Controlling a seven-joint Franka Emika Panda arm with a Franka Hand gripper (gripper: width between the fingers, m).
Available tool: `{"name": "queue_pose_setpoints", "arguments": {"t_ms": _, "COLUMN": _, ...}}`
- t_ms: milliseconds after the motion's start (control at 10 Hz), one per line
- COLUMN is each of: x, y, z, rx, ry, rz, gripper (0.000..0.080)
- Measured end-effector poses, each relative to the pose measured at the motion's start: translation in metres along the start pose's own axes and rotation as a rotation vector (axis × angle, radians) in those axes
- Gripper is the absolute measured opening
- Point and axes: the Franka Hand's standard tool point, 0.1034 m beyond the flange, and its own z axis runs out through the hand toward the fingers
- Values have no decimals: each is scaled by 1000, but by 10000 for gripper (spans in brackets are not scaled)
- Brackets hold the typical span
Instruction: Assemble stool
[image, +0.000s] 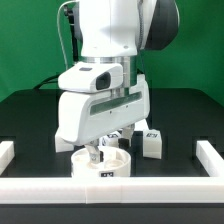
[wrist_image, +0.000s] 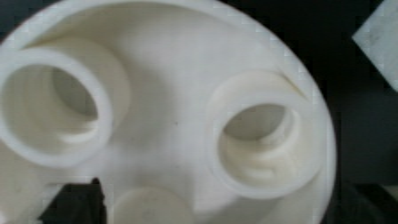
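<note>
The white round disc (image: 100, 165) lies on the black table near the front rail, with a tag on its rim. My gripper (image: 97, 152) is down on it, one finger reaching into the disc's top, the other outside its rim. The fingers are open. In the wrist view the disc (wrist_image: 169, 110) fills the picture from very close, with two round sockets (wrist_image: 54, 100) (wrist_image: 258, 125) showing. My fingertips do not show clearly there. One blocky white leg (image: 152, 142) with tags lies to the exterior view's right of the disc. Another leg (image: 122, 133) lies just behind it.
Long white border rails run along the front (image: 150, 187), the exterior view's left (image: 8, 150) and its right (image: 210, 155). The arm's body hides the table behind the disc.
</note>
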Motion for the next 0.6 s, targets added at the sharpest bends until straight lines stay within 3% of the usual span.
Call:
{"name": "queue_pose_setpoints", "arguments": {"t_ms": 300, "x": -2, "y": -6, "z": 12, "rx": 15, "ry": -6, "rz": -10, "gripper": 649}}
{"name": "queue_pose_setpoints", "arguments": {"t_ms": 600, "x": -1, "y": -6, "z": 15, "rx": 9, "ry": -1, "rz": -35, "gripper": 649}}
